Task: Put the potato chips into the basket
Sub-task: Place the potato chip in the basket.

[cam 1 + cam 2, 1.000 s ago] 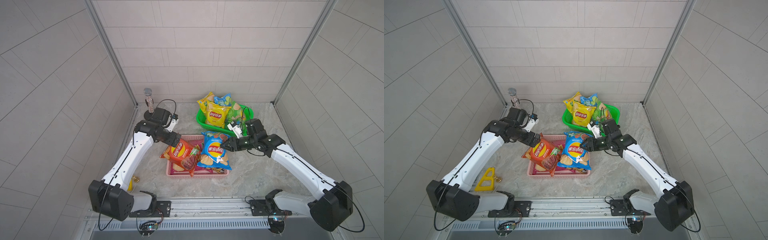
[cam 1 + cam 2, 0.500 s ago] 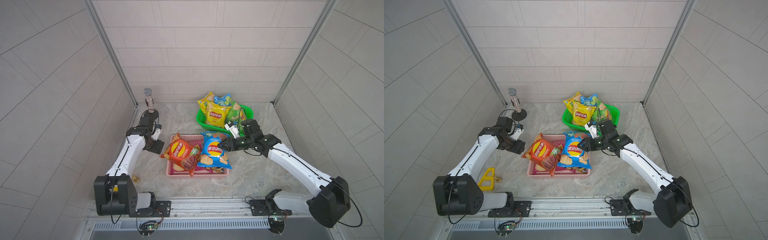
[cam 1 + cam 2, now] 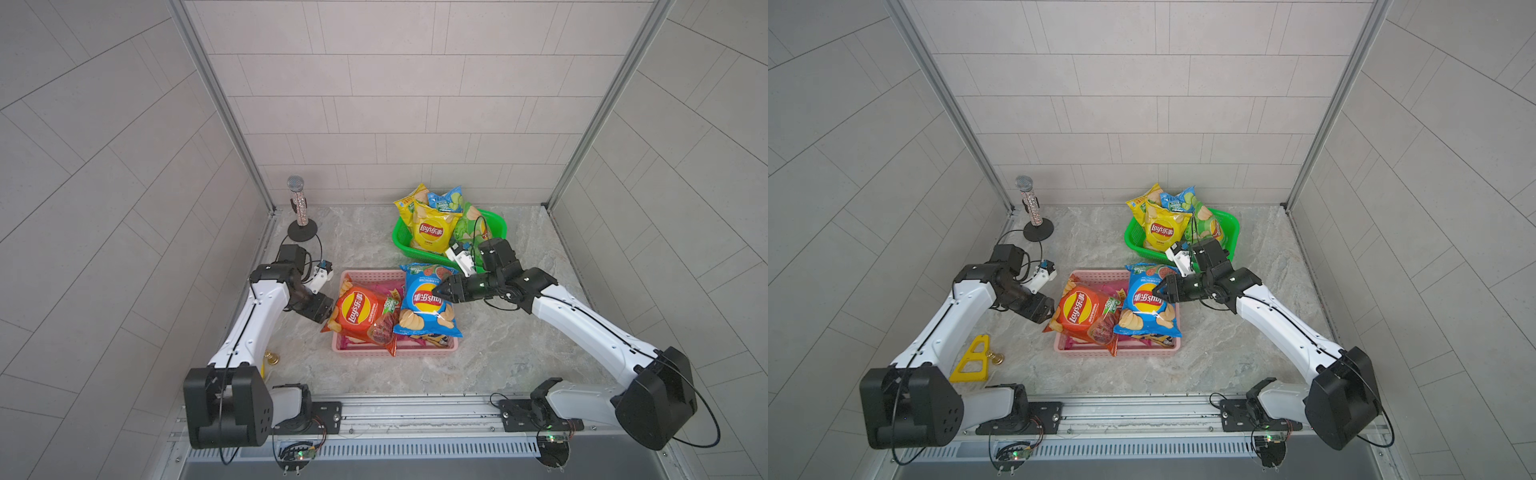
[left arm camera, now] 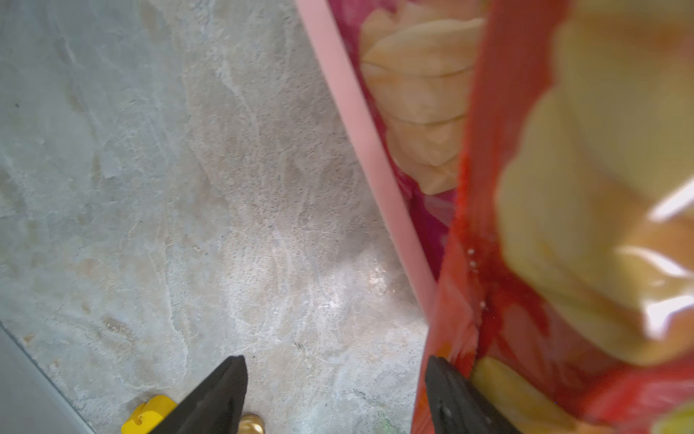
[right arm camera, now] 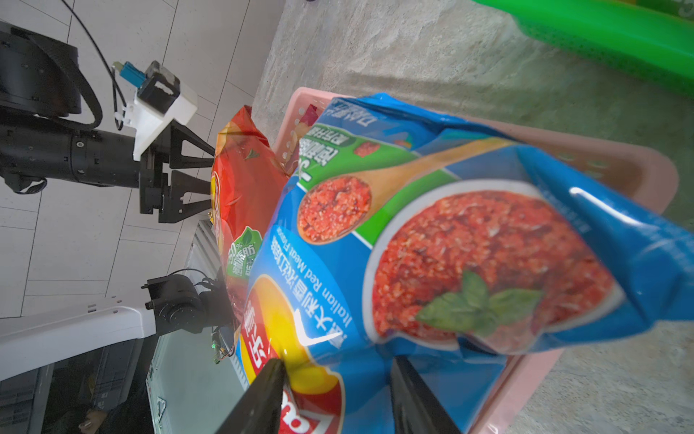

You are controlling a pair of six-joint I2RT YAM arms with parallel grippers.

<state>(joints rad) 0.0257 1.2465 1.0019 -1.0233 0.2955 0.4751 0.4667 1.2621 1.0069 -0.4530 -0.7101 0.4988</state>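
Note:
A blue bag of potato chips [image 3: 424, 303] [image 5: 469, 244] hangs tilted over the pink basket [image 3: 395, 353] [image 5: 619, 169], with my right gripper [image 3: 436, 291] [image 5: 336, 364] shut on its upper face. An orange-red bag [image 3: 361, 311] [image 4: 563, 225] lies across the pink basket's left rim on magenta bags [image 3: 386, 286]. My left gripper [image 3: 330, 311] [image 4: 336, 362] stands open at that bag's left edge; one finger touches it, and only floor shows between the jaws. The green basket [image 3: 496, 220] at the back holds yellow [image 3: 432, 228], blue and green bags.
A glittery microphone [image 3: 298, 203] stands on its round base at the back left corner. A yellow triangular piece [image 3: 971, 357] and a small brass object [image 3: 995, 357] lie by the left arm's base. Grey walls close in three sides.
My left arm dropped and drew back from the orange-red bag, then returned to its left edge. The right gripper kept the blue bag almost in place.

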